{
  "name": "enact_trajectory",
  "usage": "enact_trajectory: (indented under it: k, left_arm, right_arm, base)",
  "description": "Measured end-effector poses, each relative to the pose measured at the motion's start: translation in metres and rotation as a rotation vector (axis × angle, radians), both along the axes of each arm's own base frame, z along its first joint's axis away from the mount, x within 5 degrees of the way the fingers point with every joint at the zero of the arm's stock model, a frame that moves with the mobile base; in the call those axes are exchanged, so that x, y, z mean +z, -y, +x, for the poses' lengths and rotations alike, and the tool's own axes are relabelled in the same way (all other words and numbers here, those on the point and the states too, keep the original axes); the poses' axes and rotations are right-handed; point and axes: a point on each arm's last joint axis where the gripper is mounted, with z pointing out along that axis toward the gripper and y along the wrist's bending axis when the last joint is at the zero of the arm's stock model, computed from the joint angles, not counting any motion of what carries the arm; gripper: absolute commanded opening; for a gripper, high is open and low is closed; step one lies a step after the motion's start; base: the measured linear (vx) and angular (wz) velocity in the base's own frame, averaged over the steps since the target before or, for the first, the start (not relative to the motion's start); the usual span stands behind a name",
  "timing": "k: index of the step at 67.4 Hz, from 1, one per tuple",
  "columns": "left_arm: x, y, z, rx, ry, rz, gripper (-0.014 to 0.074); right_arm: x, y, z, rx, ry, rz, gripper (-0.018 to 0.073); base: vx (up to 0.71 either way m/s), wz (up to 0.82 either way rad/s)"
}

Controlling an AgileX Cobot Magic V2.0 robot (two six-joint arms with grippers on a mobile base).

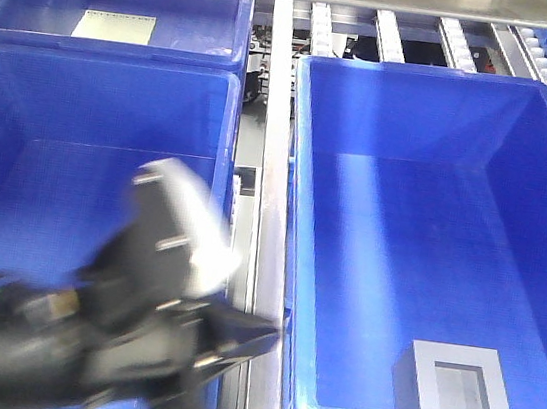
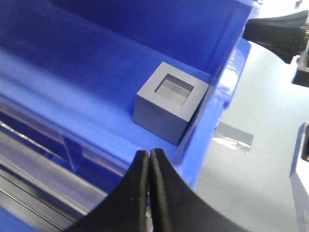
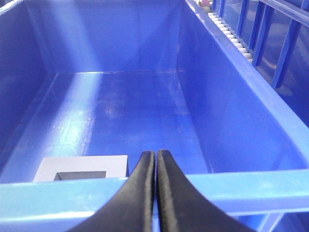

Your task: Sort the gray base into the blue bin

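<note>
The gray base (image 1: 451,389) sits on the floor of the right blue bin (image 1: 422,73), in its near right corner, with the recessed opening facing up. In the left wrist view the gray base (image 2: 171,101) rests against the bin wall (image 2: 96,38). My left gripper (image 2: 149,153) is shut and empty, over the bin's rim and apart from the block. My left arm (image 1: 141,288) is a blur at the lower left. My right gripper (image 3: 155,153) is shut and empty above the near rim (image 3: 241,181). The gray base (image 3: 82,167) lies just behind that rim, to the gripper's left.
Another blue bin (image 1: 90,140) stands on the left. Behind it is a third bin holding a pale sheet (image 1: 115,27). A metal rail (image 1: 267,214) runs between the bins, and roller tracks (image 1: 397,34) lie at the back. A black tapered part (image 2: 280,29) juts in over gray floor (image 2: 270,121).
</note>
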Motion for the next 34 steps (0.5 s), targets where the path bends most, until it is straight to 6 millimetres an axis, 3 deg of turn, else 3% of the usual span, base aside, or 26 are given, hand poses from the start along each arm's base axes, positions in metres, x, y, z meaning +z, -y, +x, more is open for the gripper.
enact_trajectory:
  k: [34]
  left_arm:
    - [-0.009,-0.083,-0.058,0.048,0.03,-0.207,-0.0008]
  right_arm:
    - [0.0,0.0,0.0,0.0,-0.001,0.0,-0.0005]
  base:
    - [0.0,0.0]
